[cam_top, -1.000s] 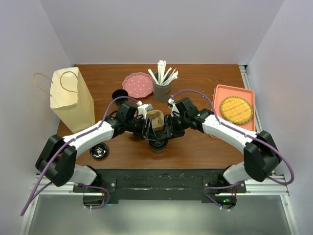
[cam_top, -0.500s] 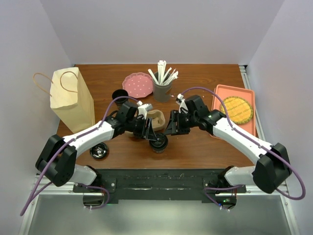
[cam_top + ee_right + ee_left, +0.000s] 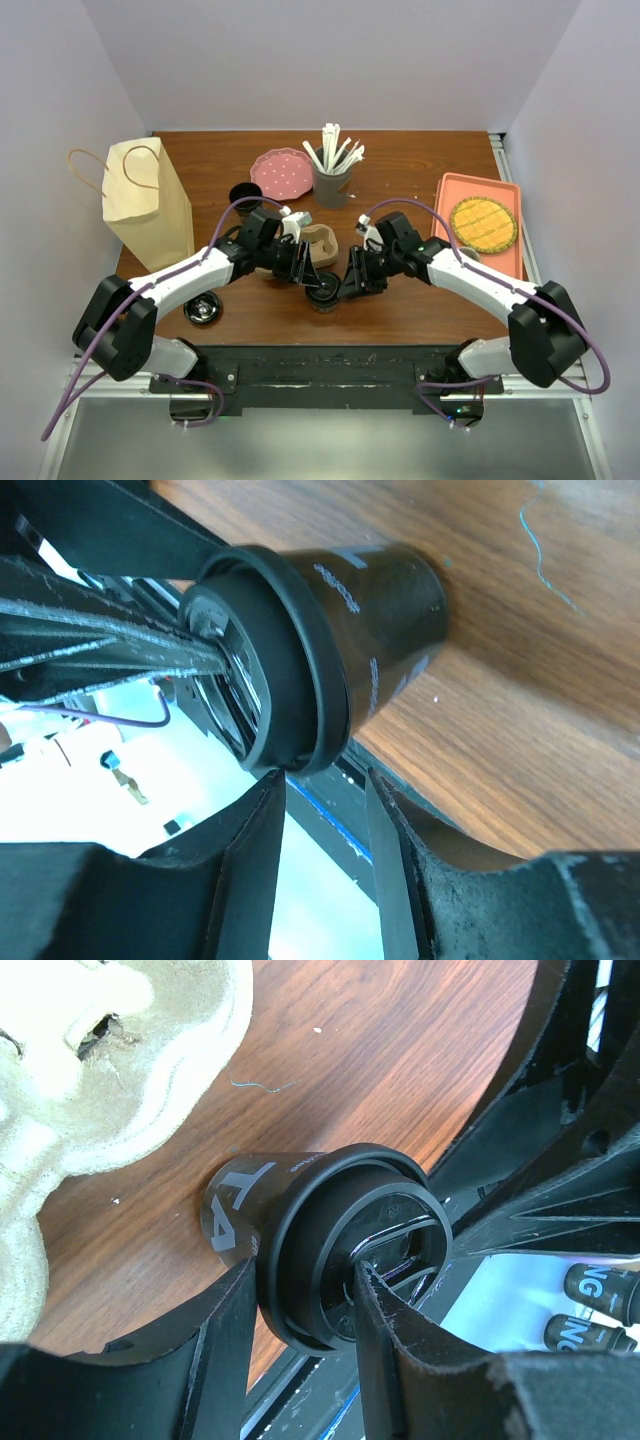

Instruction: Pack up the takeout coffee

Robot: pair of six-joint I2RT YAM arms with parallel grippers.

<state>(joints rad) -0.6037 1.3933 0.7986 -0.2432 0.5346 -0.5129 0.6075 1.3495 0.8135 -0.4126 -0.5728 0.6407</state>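
Observation:
The takeout coffee (image 3: pixel 322 291), a small black cup with white lettering and a black lid, stands near the table's front edge between both arms. My left gripper (image 3: pixel 311 279) is shut on it: in the left wrist view one finger (image 3: pixel 215 1345) presses the lid's outer side and the other finger (image 3: pixel 395 1345) lies across the lid top of the cup (image 3: pixel 300 1245). My right gripper (image 3: pixel 346 285) is beside the cup on its right. In the right wrist view the cup (image 3: pixel 345 630) sits just beyond the open gripper (image 3: pixel 325 785); one fingertip touches the lid rim and nothing is between the fingers.
A pulp cup carrier (image 3: pixel 318 243) lies just behind the cup. A brown paper bag (image 3: pixel 148 205) stands at the left, with a loose black lid (image 3: pixel 203 310) in front of it and a lidless black cup (image 3: pixel 243 194) nearby. Pink plate (image 3: pixel 282 172), stirrer holder (image 3: pixel 332 178) and orange tray (image 3: pixel 446 187) sit further back.
The right gripper drew back to the right, then came in again to the cup's lid with narrower jaws. The left gripper stayed on the cup.

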